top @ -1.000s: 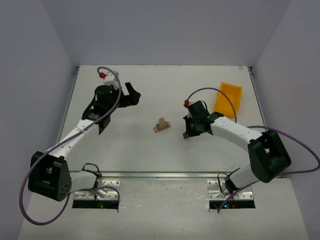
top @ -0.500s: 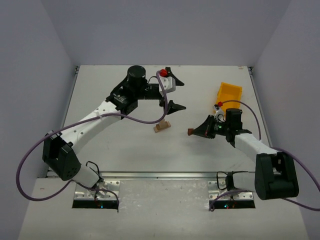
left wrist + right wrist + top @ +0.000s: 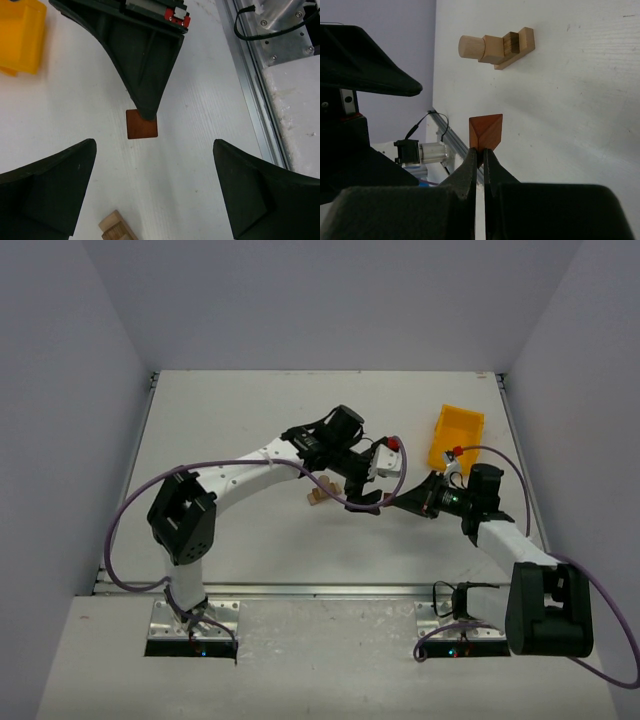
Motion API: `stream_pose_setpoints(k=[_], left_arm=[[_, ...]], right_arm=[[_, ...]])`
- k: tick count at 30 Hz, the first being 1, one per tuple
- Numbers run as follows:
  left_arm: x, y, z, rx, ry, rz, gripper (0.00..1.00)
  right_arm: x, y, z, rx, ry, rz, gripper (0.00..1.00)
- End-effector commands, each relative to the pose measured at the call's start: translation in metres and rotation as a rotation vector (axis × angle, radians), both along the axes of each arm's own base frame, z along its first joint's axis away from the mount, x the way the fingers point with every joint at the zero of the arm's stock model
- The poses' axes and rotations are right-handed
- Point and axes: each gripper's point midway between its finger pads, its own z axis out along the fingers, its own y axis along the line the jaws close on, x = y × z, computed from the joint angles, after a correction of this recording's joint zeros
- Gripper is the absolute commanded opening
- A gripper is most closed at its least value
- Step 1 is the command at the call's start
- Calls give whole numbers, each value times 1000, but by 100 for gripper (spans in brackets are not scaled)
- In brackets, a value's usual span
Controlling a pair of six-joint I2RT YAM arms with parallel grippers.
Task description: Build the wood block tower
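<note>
The wood block tower (image 3: 495, 46) is a pale plank with small pale blocks and a round peg on it. In the top view it (image 3: 316, 498) is partly hidden under my left arm, and only its corner (image 3: 117, 231) shows in the left wrist view. My right gripper (image 3: 481, 152) is shut on the dark reddish-brown wedge (image 3: 486, 131), held off the table to the right of the tower. The wedge (image 3: 141, 124) and right gripper (image 3: 145, 75) also show in the left wrist view. My left gripper (image 3: 152, 190) is wide open and empty, hovering between tower and wedge (image 3: 358, 480).
A yellow bin (image 3: 458, 435) stands at the back right and also shows in the left wrist view (image 3: 17, 35). The metal rail (image 3: 260, 100) runs along the table's near edge. The two grippers are close together at mid-table.
My left arm has swung from the far left to the centre, above the tower. My right gripper has drawn back to the right with the wedge still in it.
</note>
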Motion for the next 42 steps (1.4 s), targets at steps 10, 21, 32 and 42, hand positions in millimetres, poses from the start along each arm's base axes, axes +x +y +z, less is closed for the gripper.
stream_pose_setpoints(k=[10,21,32,42], left_arm=[[-11,-6,-29,49,61,21,94],[-7,-18,-32,2,15,90,83],[3,-22,-23,-49,-62,156,72],[2,-19,-18,-58,-92,147,69]], right_arm=[[-1,3,21,11,-157,59,0],[-5,6,19,44,-123,92,0],[-11,8,12,65,-68,127,0],[-11,7,6,44,-45,129,0]])
